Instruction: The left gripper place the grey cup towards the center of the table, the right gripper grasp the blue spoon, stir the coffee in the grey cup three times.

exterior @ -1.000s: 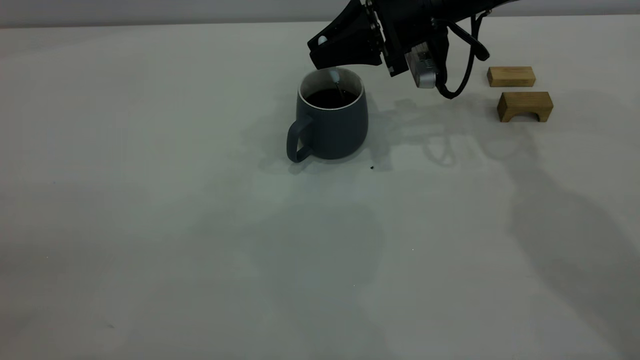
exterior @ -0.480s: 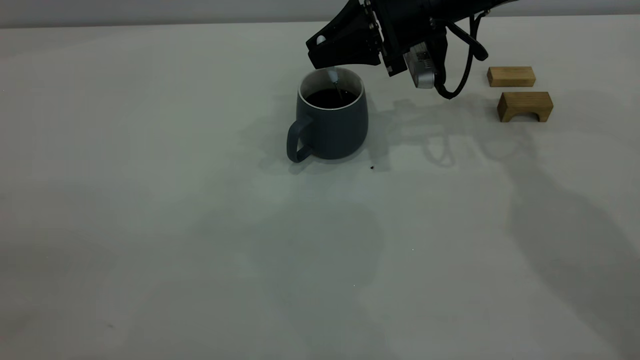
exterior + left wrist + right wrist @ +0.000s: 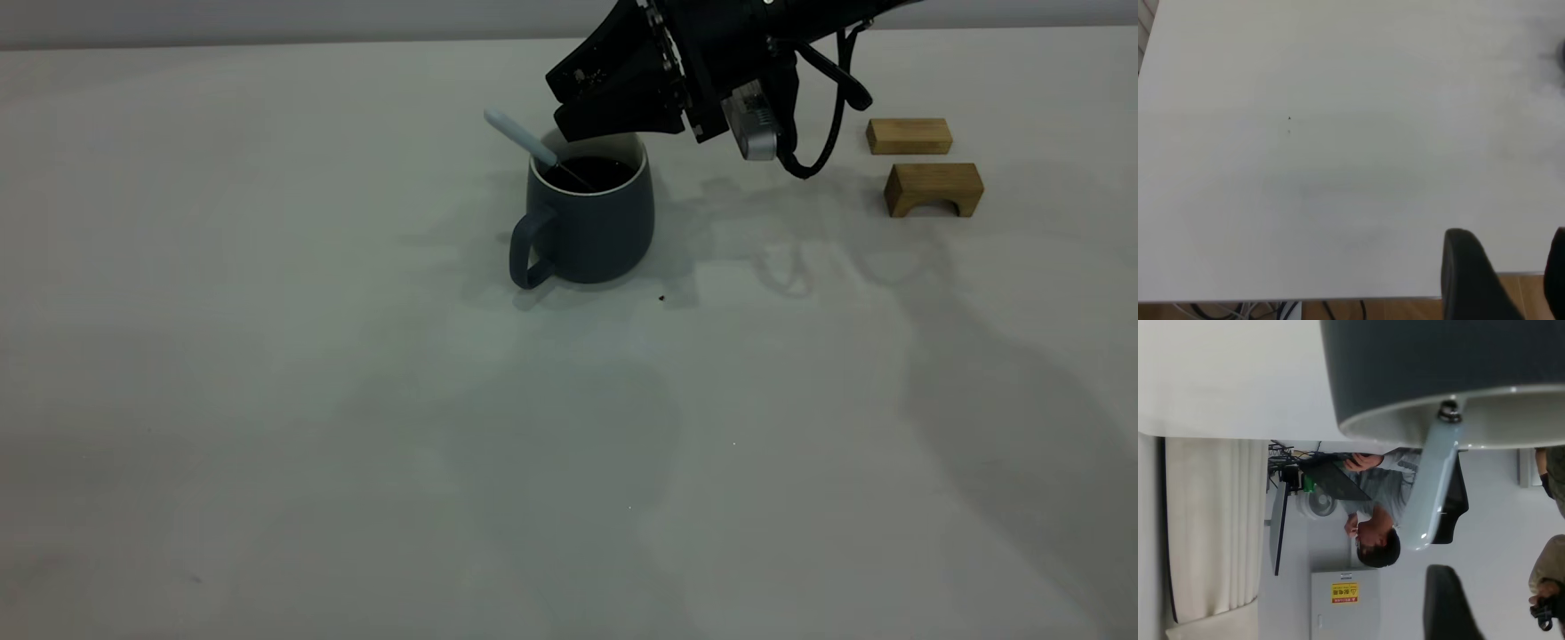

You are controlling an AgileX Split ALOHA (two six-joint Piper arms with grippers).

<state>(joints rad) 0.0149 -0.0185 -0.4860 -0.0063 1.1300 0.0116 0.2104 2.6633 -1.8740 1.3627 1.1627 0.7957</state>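
The grey cup (image 3: pixel 591 227) stands at the middle of the table (image 3: pixel 267 400), handle toward the front left, with dark coffee (image 3: pixel 594 173) inside. The blue spoon (image 3: pixel 520 138) leans free on the cup's left rim, its bowl in the coffee and its pale handle pointing up and left. My right gripper (image 3: pixel 562 100) hovers open just above the cup's far rim, holding nothing. In the right wrist view the spoon (image 3: pixel 1431 487) rests on the cup (image 3: pixel 1438 367), apart from my finger (image 3: pixel 1446 603). My left gripper (image 3: pixel 1511 273) hangs open over the table's edge, away from the cup.
Two tan wooden blocks, one flat (image 3: pixel 909 136) and one arched (image 3: pixel 933 188), lie at the back right. A tiny dark speck (image 3: pixel 661 298) sits just in front of the cup. A person (image 3: pixel 1378 520) shows beyond the table in the right wrist view.
My right gripper opened and let go of the spoon. The spoon tipped from near upright to leaning on the cup's left rim. The cup stayed put.
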